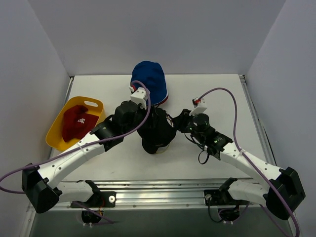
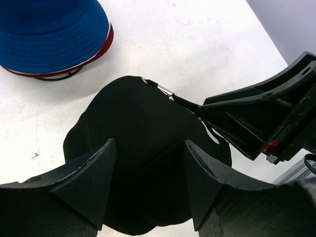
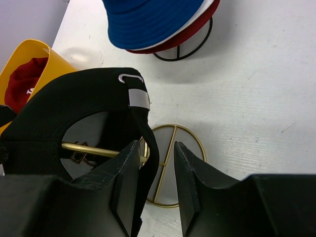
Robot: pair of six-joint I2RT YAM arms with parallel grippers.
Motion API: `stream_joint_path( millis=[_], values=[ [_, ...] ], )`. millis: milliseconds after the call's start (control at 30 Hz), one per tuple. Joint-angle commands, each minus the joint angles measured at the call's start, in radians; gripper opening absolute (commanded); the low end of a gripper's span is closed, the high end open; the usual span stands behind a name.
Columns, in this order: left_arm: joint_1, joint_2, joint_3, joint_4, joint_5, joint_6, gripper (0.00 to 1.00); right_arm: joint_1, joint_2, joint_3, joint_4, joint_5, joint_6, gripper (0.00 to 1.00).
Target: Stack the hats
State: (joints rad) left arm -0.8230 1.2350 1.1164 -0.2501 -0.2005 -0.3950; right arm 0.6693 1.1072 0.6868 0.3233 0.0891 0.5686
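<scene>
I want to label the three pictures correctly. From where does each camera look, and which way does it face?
Top external: above and behind the arms, facing down on the table; both arms show.
Left wrist: on the left arm, facing the black cap; left claw open.
Right wrist: facing the cap's strap and gold frame; right claw around the strap.
Shared: all views show the blue hat.

Black cap [image 1: 157, 131] hides most of the gold wire frame [image 3: 170, 168].

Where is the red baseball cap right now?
In the top view, the red baseball cap lies inside the yellow tub at the table's left side, beside the left arm.
</scene>
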Motion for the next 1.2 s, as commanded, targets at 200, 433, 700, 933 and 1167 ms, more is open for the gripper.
stream_joint_path(
  millis=[200, 433, 700, 933, 1167],
  values=[
    [-0.004, 0.053, 0.088, 0.051, 0.108, 0.059, 0.66, 0.009, 0.017, 0.034, 0.040, -0.034, 0.005, 0.31],
    [-0.004, 0.095, 0.114, 0.054, 0.133, 0.079, 0.66, 0.009, 0.017, -0.030, 0.051, 0.003, 0.030, 0.12],
    [0.024, 0.038, 0.256, -0.100, -0.019, 0.096, 0.74, 0.009, 0.029, -0.102, 0.100, 0.064, 0.068, 0.02],
    [0.041, -0.052, 0.208, -0.147, -0.080, 0.068, 0.74, 0.010, 0.005, -0.153, 0.132, 0.101, 0.085, 0.05],
    [0.167, -0.147, 0.076, -0.167, -0.154, -0.013, 0.73, 0.015, 0.039, -0.207, 0.194, 0.106, 0.105, 0.07]
  ],
)
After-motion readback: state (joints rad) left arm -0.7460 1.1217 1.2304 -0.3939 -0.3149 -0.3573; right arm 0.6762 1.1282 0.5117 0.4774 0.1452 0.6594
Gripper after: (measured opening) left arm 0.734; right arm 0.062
